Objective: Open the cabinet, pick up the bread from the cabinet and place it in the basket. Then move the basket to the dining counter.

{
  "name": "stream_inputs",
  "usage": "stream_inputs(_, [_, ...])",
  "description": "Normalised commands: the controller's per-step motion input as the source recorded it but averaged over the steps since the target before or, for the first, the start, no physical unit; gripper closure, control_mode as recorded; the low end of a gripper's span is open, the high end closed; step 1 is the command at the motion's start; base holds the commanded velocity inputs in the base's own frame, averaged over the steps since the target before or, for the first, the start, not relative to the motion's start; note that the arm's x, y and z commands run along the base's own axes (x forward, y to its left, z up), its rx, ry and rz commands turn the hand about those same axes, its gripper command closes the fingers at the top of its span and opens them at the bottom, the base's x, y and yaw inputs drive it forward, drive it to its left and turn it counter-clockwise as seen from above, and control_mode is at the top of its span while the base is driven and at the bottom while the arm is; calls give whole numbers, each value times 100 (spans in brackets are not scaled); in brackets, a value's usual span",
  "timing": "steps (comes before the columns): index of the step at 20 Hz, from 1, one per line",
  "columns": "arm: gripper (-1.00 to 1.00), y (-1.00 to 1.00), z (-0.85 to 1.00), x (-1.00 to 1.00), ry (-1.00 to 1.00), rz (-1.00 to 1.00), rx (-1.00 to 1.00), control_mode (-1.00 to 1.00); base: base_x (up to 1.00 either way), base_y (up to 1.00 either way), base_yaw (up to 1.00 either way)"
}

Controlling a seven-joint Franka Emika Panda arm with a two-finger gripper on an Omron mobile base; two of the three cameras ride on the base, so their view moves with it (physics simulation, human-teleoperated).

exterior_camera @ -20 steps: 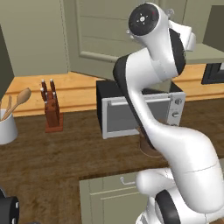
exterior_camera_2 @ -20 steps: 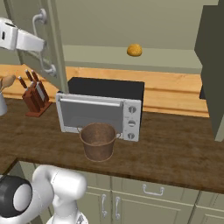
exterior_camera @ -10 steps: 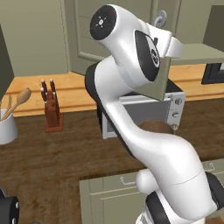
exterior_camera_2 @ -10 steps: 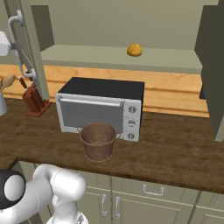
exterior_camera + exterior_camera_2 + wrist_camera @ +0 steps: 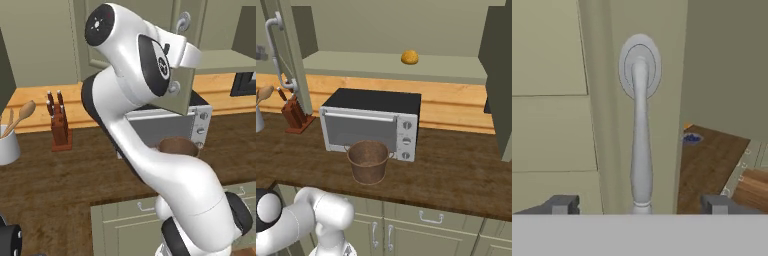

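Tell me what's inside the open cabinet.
On the cabinet shelf sits a single bread roll, towards the right. The open door covers at most the shelf's front left corner, and the rest of that end is empty.

We see the handle (image 5: 640,125) dead ahead of our pincer (image 5: 639,205), between its tips, door (image 5: 557,100) behind it, counter (image 5: 712,160) beyond to the right.

Both base views looked forward and down from behind the arm, left and right, sharing the microwave (image 5: 372,125), basket (image 5: 368,161) and knife block (image 5: 58,122) on the counter, while the hand view faced the cabinet door's handle (image 5: 640,130) at close range.
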Motion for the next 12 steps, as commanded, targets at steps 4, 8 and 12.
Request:
stream_inputs(4, [-100, -36, -3, -48, -5, 11, 15, -100, 0, 0, 0])
stream_inputs(8, [-100, -34, 0, -36, -15, 12, 17, -100, 0, 0, 0])
stream_inputs(12, [-100, -50, -1, -32, -22, 10, 32, -100, 0, 0, 0])
